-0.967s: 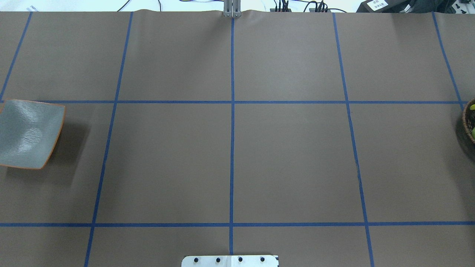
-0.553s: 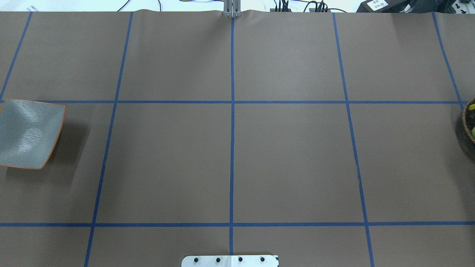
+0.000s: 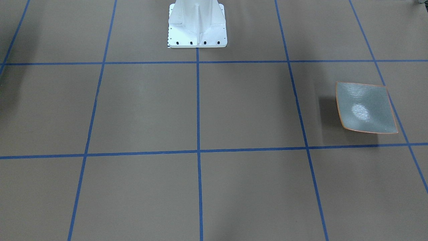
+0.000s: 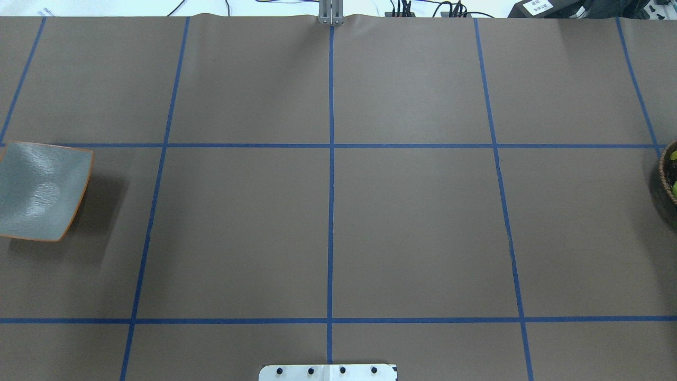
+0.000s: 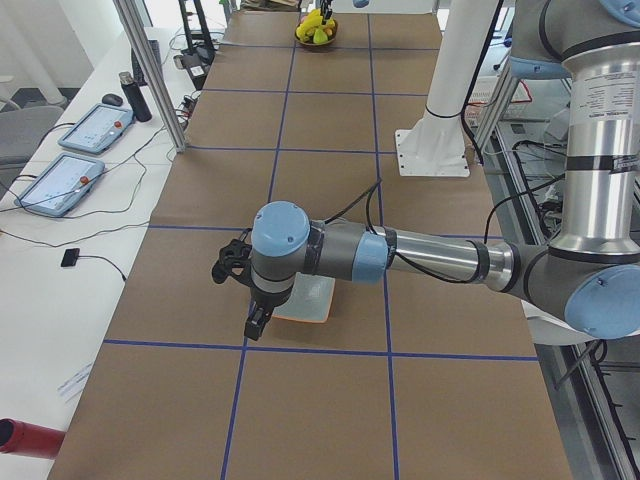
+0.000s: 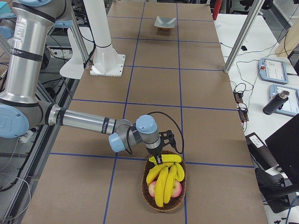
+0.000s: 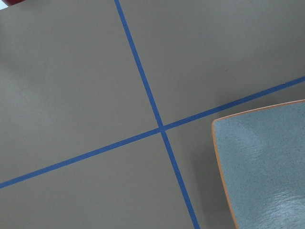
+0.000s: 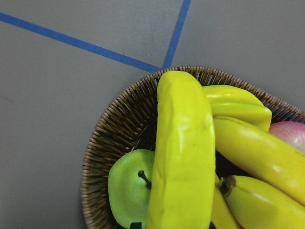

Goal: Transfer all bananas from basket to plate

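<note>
My left gripper hung high just beside the plate, and my own wrist hid part of that plate from the side camera. This gripper was wide open. From above, the plate sat at the far left of the table and the picture's edge cut a bit of it off. My left wrist camera saw only one corner of it. Way over on the right, the basket was almost all cut off from above, just a thin bit of its brown rim. The bananas lay inside the basket, well apart from the plate. Most lay side by side, long ways along the table, and one lay across them near my right gripper. That gripper hung right over this end of the pile. I could not tell if it touched a banana, but it was about half open. A green apple peeked out, half hidden under the bananas.
</note>
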